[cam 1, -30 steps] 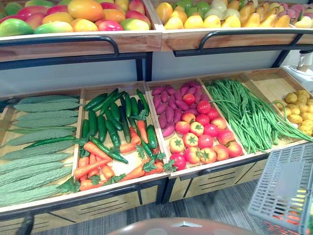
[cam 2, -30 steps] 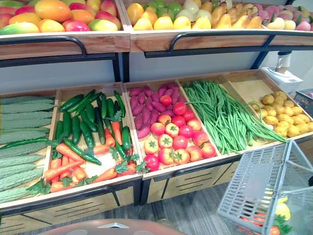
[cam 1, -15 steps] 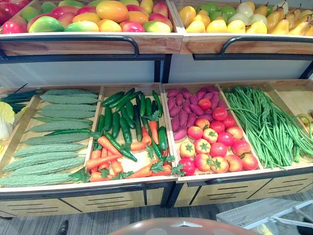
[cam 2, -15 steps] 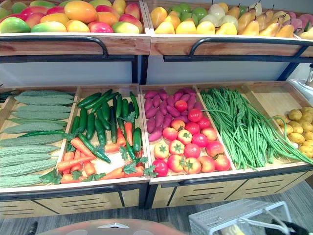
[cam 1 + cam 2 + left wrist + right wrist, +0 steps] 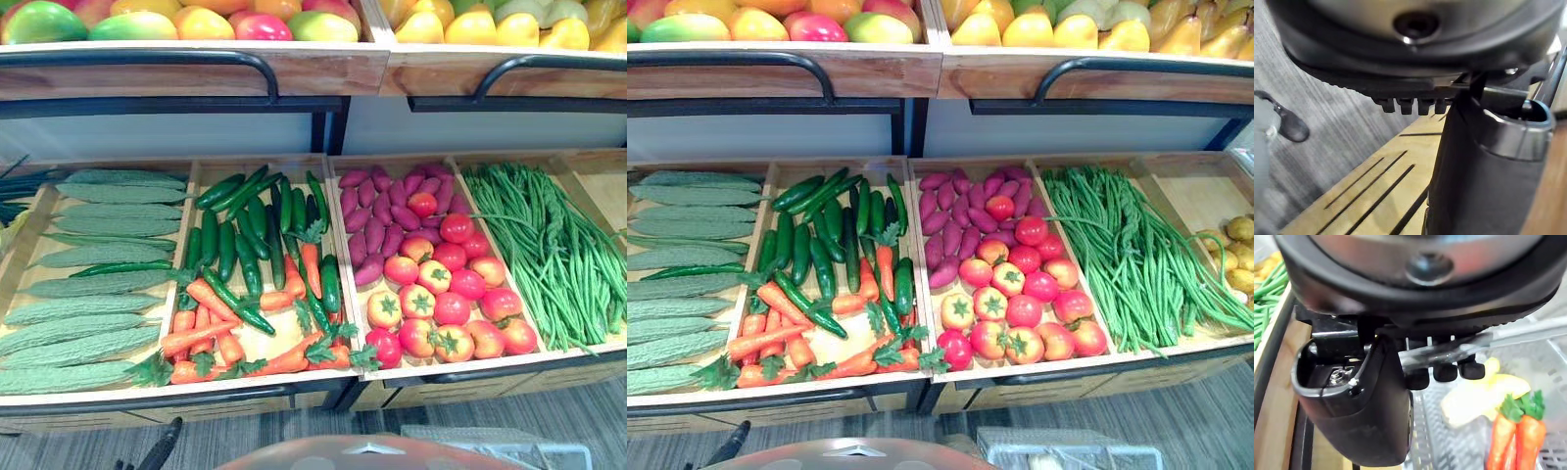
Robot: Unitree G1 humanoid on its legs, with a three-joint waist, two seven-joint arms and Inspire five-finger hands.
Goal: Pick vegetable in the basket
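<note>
The lower wooden shelf (image 5: pixel 838 164) holds, from left to right, gourds (image 5: pixel 98 255), cucumbers (image 5: pixel 227 250) above carrots (image 5: pixel 206 338), sweet potatoes (image 5: pixel 377 211) above tomatoes (image 5: pixel 453 308), beans (image 5: pixel 558 255) and potatoes (image 5: pixel 1242 255), while the upper shelf (image 5: pixel 323 73) holds mangoes (image 5: pixel 196 20) and pears (image 5: pixel 1058 24).

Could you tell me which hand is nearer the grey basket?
Right. The right hand grips the basket by its handle; the left hand hangs apart, beside the wooden stand.

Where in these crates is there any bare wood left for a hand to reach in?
Two patches: bare wood behind the potatoes in the rightmost crate, and a small gap among the carrots near their crate's front. The tomatoes, green beans and bitter gourds cover most of their crates.
</note>
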